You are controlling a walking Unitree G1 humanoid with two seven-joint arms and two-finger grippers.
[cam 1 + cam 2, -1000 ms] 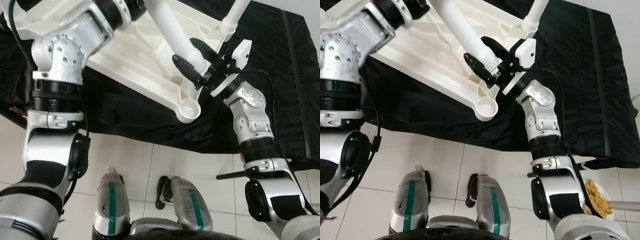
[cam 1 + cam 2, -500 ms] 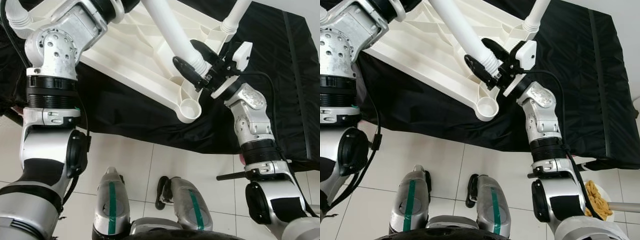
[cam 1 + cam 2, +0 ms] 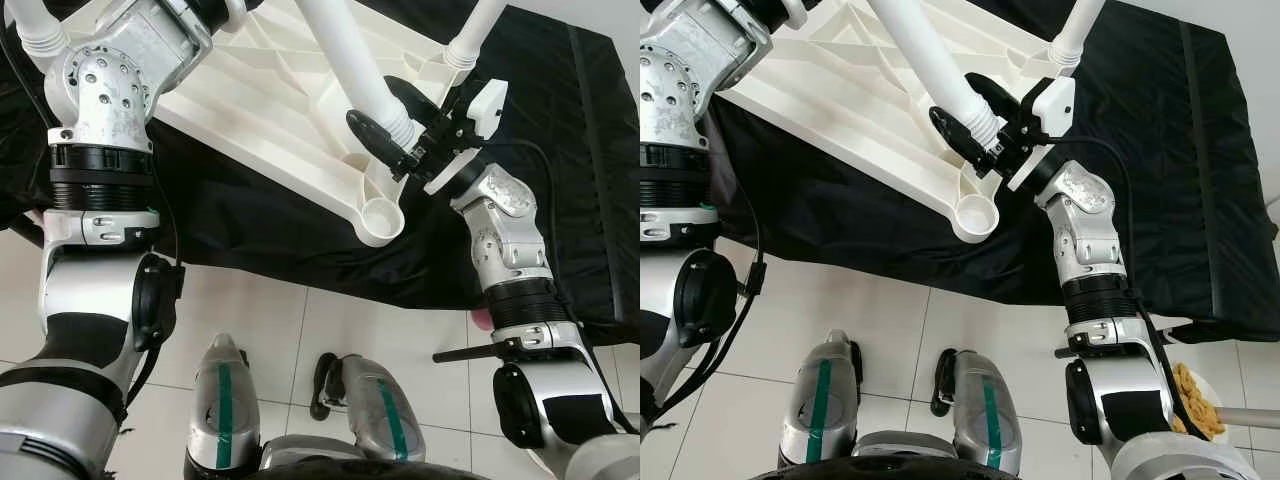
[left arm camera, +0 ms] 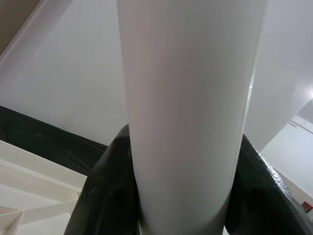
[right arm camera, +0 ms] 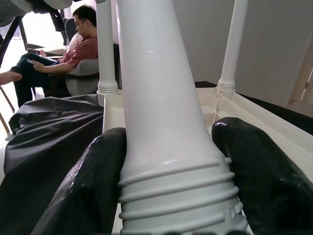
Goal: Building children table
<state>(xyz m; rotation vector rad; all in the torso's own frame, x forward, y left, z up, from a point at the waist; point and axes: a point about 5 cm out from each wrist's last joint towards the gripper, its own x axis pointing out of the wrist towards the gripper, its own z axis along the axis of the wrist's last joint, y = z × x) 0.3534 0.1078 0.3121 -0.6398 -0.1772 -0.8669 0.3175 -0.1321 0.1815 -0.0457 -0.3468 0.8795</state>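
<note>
- Left eye view: a white ribbed plastic tabletop is seen lying upside down on a black cloth sheet, with a round empty corner socket at its near corner.
- A long white plastic table leg is held slanted above the tabletop by both arms; its threaded ribbed end is gripped by the right gripper, whose two black fingers are closed against either side of it.
- The left gripper is clamped on the leg's smooth upper shaft, as the left wrist view shows.
- Compared with a second ago, the leg has been tilted slightly more upright and the left arm raised, while the right gripper has barely moved; the threaded end remains just beside the inner socket, apparently not yet seated, though the fingers hide the joint.
- Three other white legs already stand in sockets.
- A seated person is visible in the background of the right wrist view.
- Alignment, then twisting in, is judged to be the step in hand.
</note>
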